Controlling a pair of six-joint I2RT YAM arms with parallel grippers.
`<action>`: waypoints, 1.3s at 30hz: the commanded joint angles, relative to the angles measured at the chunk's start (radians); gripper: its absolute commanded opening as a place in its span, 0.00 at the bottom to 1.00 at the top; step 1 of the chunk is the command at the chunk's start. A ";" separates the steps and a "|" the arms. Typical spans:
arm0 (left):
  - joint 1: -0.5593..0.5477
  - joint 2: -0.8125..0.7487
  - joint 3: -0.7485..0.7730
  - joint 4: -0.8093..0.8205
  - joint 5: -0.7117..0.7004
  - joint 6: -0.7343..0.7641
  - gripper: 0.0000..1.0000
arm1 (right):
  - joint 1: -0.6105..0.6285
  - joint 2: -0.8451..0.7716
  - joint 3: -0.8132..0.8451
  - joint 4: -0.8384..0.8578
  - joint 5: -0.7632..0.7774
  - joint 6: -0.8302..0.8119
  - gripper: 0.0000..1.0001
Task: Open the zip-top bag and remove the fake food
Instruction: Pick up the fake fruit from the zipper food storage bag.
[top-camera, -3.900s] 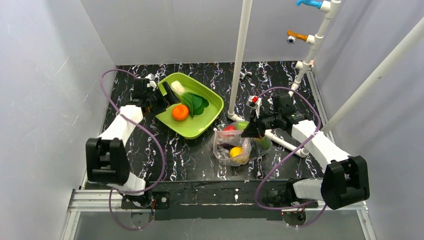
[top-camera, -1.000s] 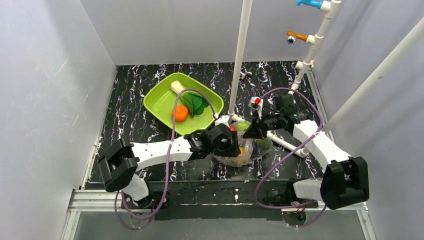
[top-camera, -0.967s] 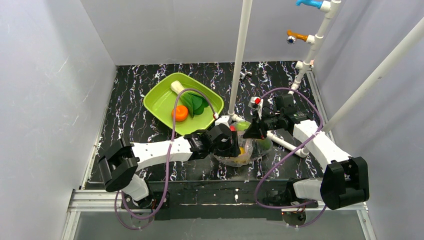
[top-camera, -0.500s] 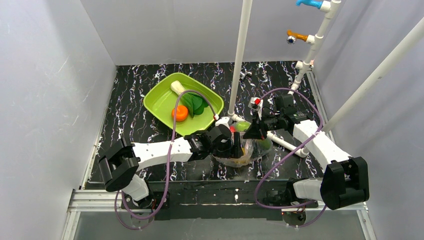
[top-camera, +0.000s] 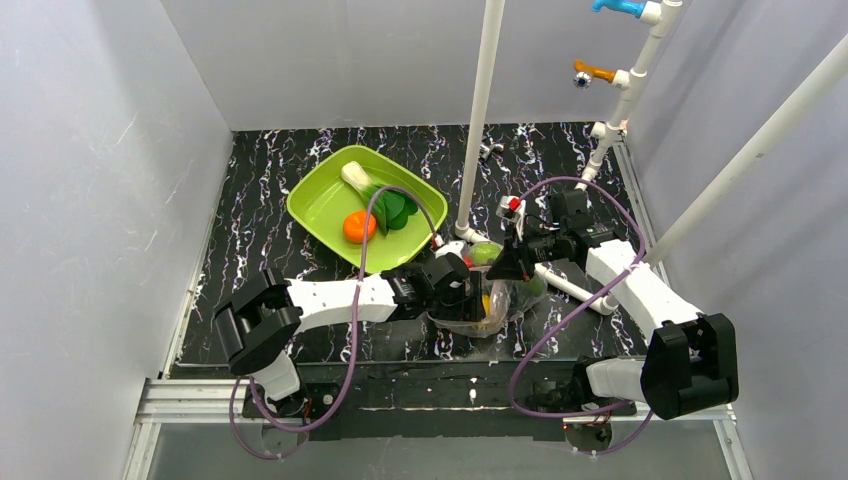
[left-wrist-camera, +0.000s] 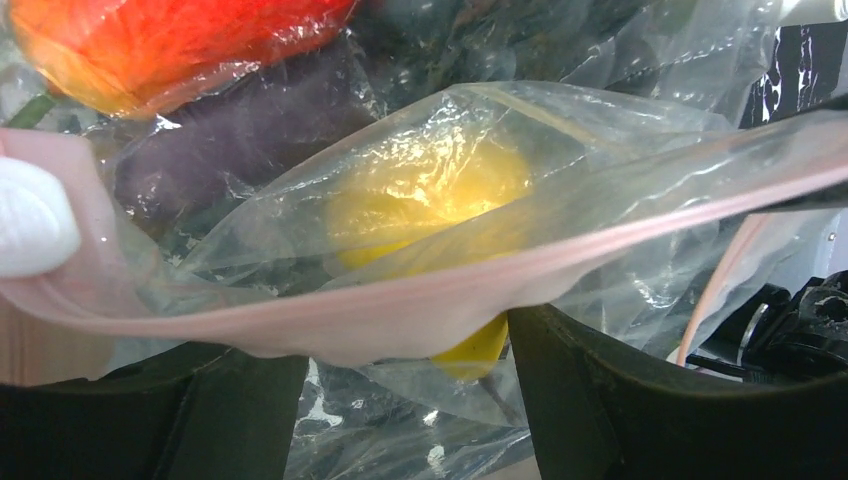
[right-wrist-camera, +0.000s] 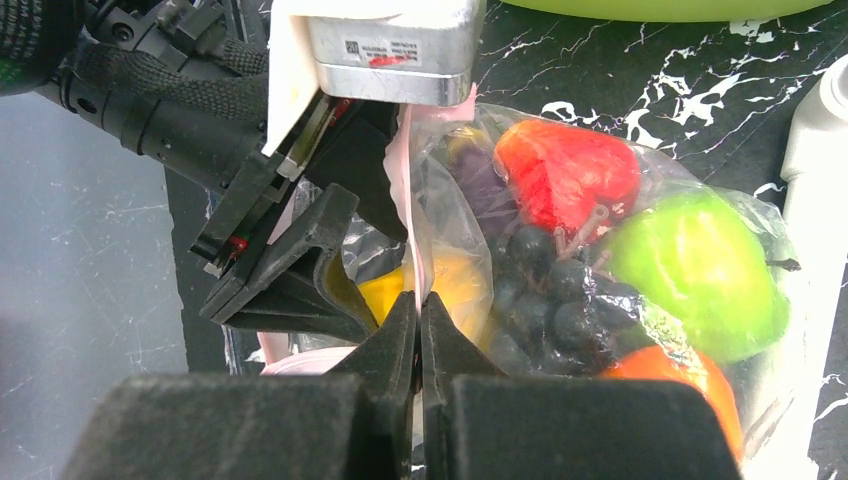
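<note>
The zip-top bag (top-camera: 497, 309) lies at the table's middle right, its mouth held apart. My right gripper (right-wrist-camera: 418, 300) is shut on the bag's pink zip strip (right-wrist-camera: 405, 190) and holds that edge up. My left gripper (left-wrist-camera: 405, 345) stands open inside the mouth, its dark fingers (left-wrist-camera: 640, 400) on either side of the yellow lemon (left-wrist-camera: 430, 200), under the other strip (left-wrist-camera: 400, 310). In the bag lie a red fruit (right-wrist-camera: 565, 170), green apple (right-wrist-camera: 700, 260), dark grapes (right-wrist-camera: 555, 295), purple eggplant (right-wrist-camera: 480, 185) and an orange (right-wrist-camera: 690, 380). In the top view the left gripper (top-camera: 472, 300) hides much of the bag.
The lime-green tray (top-camera: 320, 200) sits at the back left with an orange (top-camera: 358, 226) and a leafy green (top-camera: 385, 202) in it. A white upright pipe (top-camera: 478, 120) stands just behind the bag, and a slanted pipe (top-camera: 570, 285) lies under the right arm.
The left arm came from the tray to the bag. In the last second its gripper pushed further into the bag's mouth and its jaws closed partway. The right arm has not moved.
</note>
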 joint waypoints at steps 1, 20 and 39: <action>-0.001 0.008 0.025 -0.043 0.030 0.017 0.69 | -0.001 -0.004 0.026 0.011 -0.010 -0.022 0.01; -0.001 0.189 0.099 -0.086 0.026 0.016 0.78 | 0.016 0.005 0.029 0.006 -0.007 -0.027 0.01; 0.003 0.107 -0.002 0.187 -0.125 0.154 0.80 | 0.023 0.008 0.041 -0.014 -0.014 -0.038 0.01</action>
